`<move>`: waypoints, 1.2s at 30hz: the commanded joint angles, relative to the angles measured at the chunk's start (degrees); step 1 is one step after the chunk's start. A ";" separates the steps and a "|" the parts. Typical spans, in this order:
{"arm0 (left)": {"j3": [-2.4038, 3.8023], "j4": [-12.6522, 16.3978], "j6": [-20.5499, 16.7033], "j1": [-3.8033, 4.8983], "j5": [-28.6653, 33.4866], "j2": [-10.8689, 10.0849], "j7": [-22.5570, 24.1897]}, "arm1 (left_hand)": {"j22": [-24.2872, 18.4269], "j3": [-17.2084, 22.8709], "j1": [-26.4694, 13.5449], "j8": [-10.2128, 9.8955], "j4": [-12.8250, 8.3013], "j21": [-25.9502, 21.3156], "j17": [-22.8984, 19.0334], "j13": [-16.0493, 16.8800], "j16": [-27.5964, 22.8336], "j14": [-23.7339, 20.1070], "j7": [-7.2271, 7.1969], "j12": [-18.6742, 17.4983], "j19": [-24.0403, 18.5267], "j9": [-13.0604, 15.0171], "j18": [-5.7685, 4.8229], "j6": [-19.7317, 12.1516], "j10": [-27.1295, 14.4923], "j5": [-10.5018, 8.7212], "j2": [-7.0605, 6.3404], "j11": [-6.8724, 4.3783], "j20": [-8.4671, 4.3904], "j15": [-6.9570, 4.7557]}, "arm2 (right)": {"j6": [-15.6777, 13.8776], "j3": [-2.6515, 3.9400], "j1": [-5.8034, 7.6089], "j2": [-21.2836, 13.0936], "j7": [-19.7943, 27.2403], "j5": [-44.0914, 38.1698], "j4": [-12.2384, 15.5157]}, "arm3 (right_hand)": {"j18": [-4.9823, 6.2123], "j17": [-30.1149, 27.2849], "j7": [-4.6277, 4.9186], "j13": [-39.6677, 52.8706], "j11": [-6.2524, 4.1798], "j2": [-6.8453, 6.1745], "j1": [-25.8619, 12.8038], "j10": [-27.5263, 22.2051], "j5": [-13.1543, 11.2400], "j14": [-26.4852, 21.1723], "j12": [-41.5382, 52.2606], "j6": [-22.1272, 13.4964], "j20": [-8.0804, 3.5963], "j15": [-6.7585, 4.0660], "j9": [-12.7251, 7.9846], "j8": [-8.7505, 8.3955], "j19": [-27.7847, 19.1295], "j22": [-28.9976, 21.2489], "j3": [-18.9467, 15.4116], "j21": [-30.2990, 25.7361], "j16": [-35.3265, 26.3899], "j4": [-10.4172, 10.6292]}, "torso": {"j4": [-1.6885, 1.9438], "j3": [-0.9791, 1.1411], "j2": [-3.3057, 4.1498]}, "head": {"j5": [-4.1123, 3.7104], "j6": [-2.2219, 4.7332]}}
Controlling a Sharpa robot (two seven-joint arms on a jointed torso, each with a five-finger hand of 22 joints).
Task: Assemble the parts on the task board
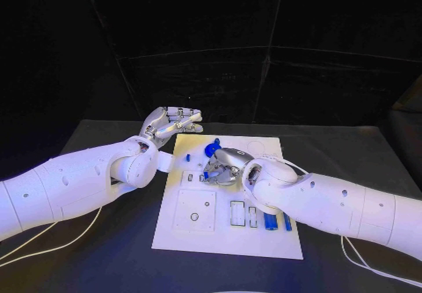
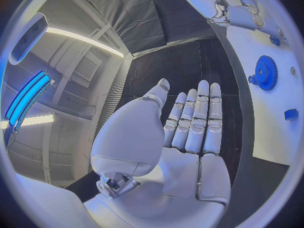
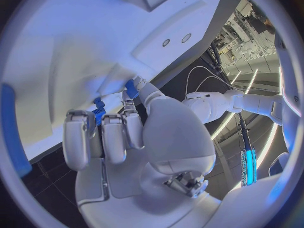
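Observation:
The white task board (image 1: 198, 235) lies in the middle of the black table. My right hand (image 1: 225, 166) hovers low over the board's middle with its fingers curled in. In the right wrist view that hand (image 3: 126, 137) pinches a small blue part (image 3: 130, 89) between thumb and fingertips against the board. A blue gear (image 1: 212, 149) stands just beyond it, also seen in the left wrist view as the gear (image 2: 265, 72). My left hand (image 1: 171, 125) is held flat and empty beside the board's far left corner, fingers straight (image 2: 193, 124).
Two blue bars (image 1: 270, 221) (image 1: 288, 221) lie near the board's right edge, beside two white slots (image 1: 237, 213). A small blue piece (image 1: 187, 157) stands left of the gear. A square raised plate with two holes (image 1: 194, 210) is on the board's left. Cables (image 1: 53, 244) trail on the table.

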 commanded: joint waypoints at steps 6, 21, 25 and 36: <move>0.05 0.00 0.69 0.10 0.01 0.10 0.13 | -0.05 -0.02 0.01 -0.13 -0.30 -0.17 0.05 -0.06 -0.29 0.12 -0.15 -0.24 0.25 -0.06 0.77 0.39 0.45 0.01 0.43 -0.15 -0.12 -0.08 | 2.36 -0.31 -0.32 0.08 -2.21 -1.14 -0.36 | -0.24 4.83 0.13 5.18 0.13 -0.49 -0.69 -0.39 -0.02 3.77 -0.29 -0.53 0.00 0.15 -0.05 -0.26 -0.24 4.28 0.33 -0.20 -0.33 -0.01 | 0.01 -0.01 0.01 | -0.02 -0.13; 0.05 0.03 0.65 0.10 0.01 0.03 0.11 | -0.05 -0.02 0.01 -0.13 -0.30 -0.17 0.05 -0.06 -0.29 0.12 -0.15 -0.24 0.25 -0.06 0.77 0.39 0.45 0.01 0.43 -0.15 -0.12 -0.08 | 2.13 -0.32 -0.33 0.25 -3.13 -1.75 -0.58 | -0.10 4.78 0.97 3.12 0.90 -2.95 -3.23 -2.02 1.04 3.74 -2.60 -3.78 0.60 0.80 -0.13 -0.59 -0.61 3.62 -0.45 -0.56 -0.42 0.28 | -0.02 0.01 0.02 | 0.07 -0.22; 0.05 0.04 0.53 0.10 0.01 0.01 0.13 | -0.05 -0.02 0.01 -0.13 -0.30 -0.17 0.05 -0.06 -0.29 0.12 -0.15 -0.24 0.25 -0.06 0.77 0.39 0.45 0.01 0.43 -0.15 -0.12 -0.08 | 1.95 -0.32 -0.33 0.28 -3.12 -1.77 -0.56 | -0.06 4.80 1.12 2.42 1.05 -3.36 -3.62 -2.55 1.18 3.74 -3.35 -4.68 0.74 0.94 -0.11 -0.56 -0.71 3.44 -0.84 -0.65 -0.42 0.34 | -0.02 -0.01 -0.01 | 0.03 -0.22; 0.05 0.02 0.42 0.10 0.01 0.00 0.15 | -0.08 0.01 -0.02 -0.18 -0.36 -0.20 0.06 -0.06 -0.33 0.12 -0.13 -0.29 0.25 -0.07 0.77 0.41 0.47 0.01 0.45 -0.14 -0.12 -0.08 | 1.65 -0.32 -0.34 0.22 -3.03 -1.78 -0.48 | 0.01 4.75 1.36 1.39 1.32 -4.04 -4.59 -3.32 1.41 3.72 -4.36 -6.33 1.01 1.19 -0.03 -0.42 -0.87 3.14 -2.11 -0.81 -0.47 0.78 | -0.07 0.01 0.01 | -0.01 -0.25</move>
